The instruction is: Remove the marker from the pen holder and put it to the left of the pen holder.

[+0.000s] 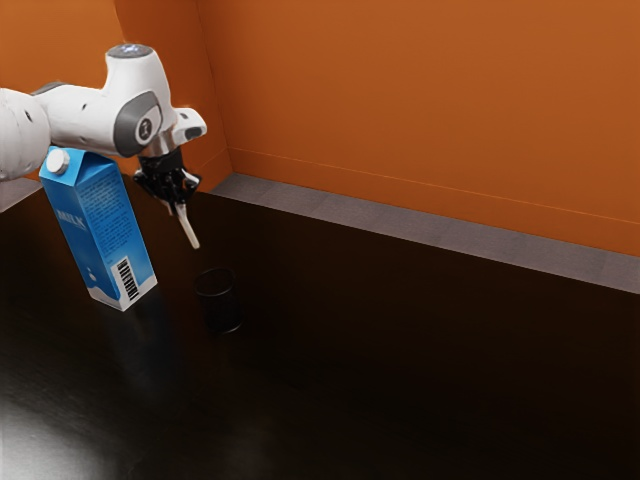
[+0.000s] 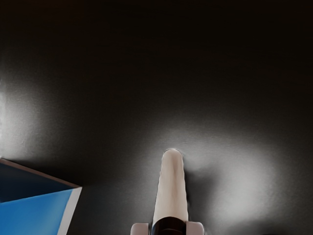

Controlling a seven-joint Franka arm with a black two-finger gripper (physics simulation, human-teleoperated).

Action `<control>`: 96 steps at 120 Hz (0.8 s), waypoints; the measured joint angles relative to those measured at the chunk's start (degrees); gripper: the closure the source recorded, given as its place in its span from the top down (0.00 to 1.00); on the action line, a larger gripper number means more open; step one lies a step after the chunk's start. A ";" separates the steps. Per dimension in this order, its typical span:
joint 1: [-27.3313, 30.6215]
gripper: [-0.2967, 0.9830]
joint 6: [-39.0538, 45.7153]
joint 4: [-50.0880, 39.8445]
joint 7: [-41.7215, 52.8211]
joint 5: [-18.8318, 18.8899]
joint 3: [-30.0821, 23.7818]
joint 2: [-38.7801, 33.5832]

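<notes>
- Exterior view: my claw [image 1: 180, 204] is closed on the marker [image 1: 190, 229], which hangs below it at a slant, lower end toward the exterior view's right.
- Position of the marker: clear of the pen holder [image 1: 219, 301] and above the table [image 1: 380, 380]. The holder stands upright, its mouth free of the marker's lower end.
- Wrist view: one fingertip lies on each side of the marker, near its dark end; the pale length runs out beyond them. The grip appears firm, though its force cannot be read.
- Neighbouring object: the milk carton [image 1: 101, 232], upright, nearer my arm than the holder is.
- Step in hand, as judged: carrying and lowering the marker to the table on the holder's left. Taking left as my own, I place that spot on the holder's far side in the exterior view; whether the marker is already over it, I cannot tell.
- Recommended path: sideways first, wholly past the holder's rim, then straight down and slowly. A low swing could knock the holder over, and a wide one toward my base could brush the carton.
- Recommended contact: because of the slant, the lower end should touch first. I should then ease the marker flatter before letting go, lest it drop, bounce or roll.
- Release: part the fingers gently and evenly once the table bears the marker, then rise straight up without dragging it.
</notes>
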 joint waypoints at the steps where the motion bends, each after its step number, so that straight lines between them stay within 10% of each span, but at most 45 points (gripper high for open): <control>1: 0.07 0.15 0.02 0.21 -0.01 0.01 -0.03 0.19; 60: 7.02 0.16 0.86 2.49 -0.37 0.13 -5.50 6.72; 96: 7.32 0.60 1.39 -3.34 0.96 -2.69 -5.53 2.37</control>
